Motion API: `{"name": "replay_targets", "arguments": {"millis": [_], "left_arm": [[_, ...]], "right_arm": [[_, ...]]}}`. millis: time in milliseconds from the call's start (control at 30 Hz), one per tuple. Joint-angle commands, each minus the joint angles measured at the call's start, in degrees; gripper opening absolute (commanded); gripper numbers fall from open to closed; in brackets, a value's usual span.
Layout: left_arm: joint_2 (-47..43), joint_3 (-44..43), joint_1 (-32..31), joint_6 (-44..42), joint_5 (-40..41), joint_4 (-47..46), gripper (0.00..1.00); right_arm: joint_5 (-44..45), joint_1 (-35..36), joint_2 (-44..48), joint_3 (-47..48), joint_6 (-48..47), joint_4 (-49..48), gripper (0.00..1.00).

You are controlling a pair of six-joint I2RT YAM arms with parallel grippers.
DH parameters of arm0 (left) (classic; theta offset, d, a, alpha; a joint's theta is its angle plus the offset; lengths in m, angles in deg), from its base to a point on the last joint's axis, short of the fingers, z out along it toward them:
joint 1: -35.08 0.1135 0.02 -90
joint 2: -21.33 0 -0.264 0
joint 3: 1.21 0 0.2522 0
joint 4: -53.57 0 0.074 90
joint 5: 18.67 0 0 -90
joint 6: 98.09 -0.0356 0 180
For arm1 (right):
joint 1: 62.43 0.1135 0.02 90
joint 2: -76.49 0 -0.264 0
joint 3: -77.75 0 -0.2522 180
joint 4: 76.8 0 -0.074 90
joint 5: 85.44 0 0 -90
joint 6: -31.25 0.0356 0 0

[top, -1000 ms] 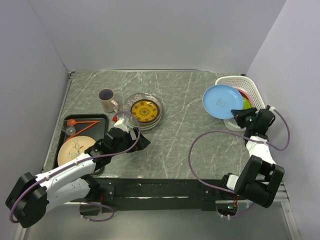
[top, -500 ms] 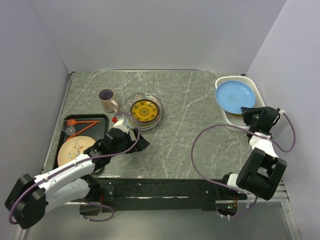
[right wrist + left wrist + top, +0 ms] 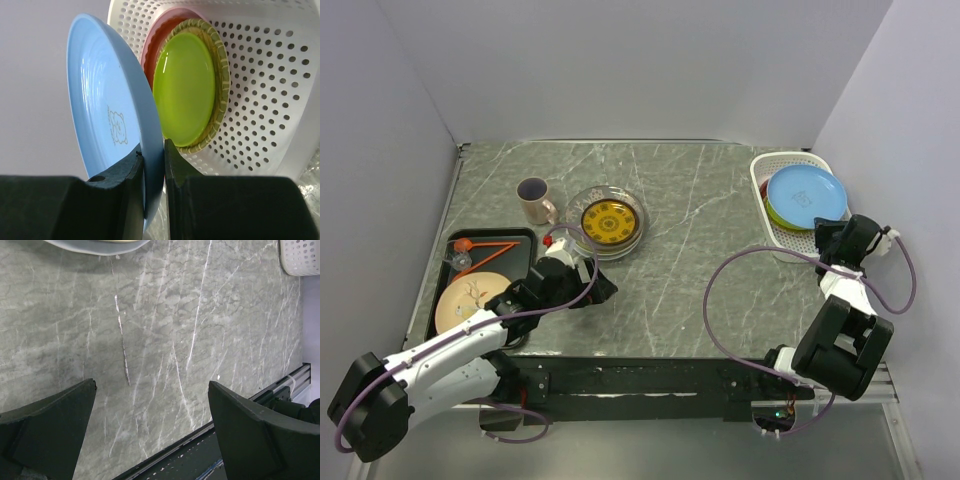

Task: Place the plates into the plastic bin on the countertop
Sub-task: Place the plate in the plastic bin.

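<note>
right pincer [image 3: 153, 156]: grips ridged round blue plate [image 3: 107, 117] | bin [image 3: 265, 70]: white perforated plastic

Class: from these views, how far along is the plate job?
Done: a green plate and a pink plate sit in the plastic bin. In hand: the right gripper grips the blue plate over the bin. Left: the yellow-patterned plate on the glass plate, and the beige plate; the left gripper is open, empty.
</note>
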Motion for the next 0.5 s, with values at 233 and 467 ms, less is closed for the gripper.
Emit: {"name": "replay_targets", "arguments": {"millis": [233,467], "left_arm": [[0.0,-0.3,-0.1,-1.1,-0.3,-2.4,0.99],[1.9,-0.7,-0.1,-1.0,-0.8,-3.2,0.99]], "right_arm": [[1.4,-0.6,-4.1,3.8,1.3,-5.0,0.0],[0.8,-0.7,-7.2,4.0,1.8,-7.2,0.05]]}}
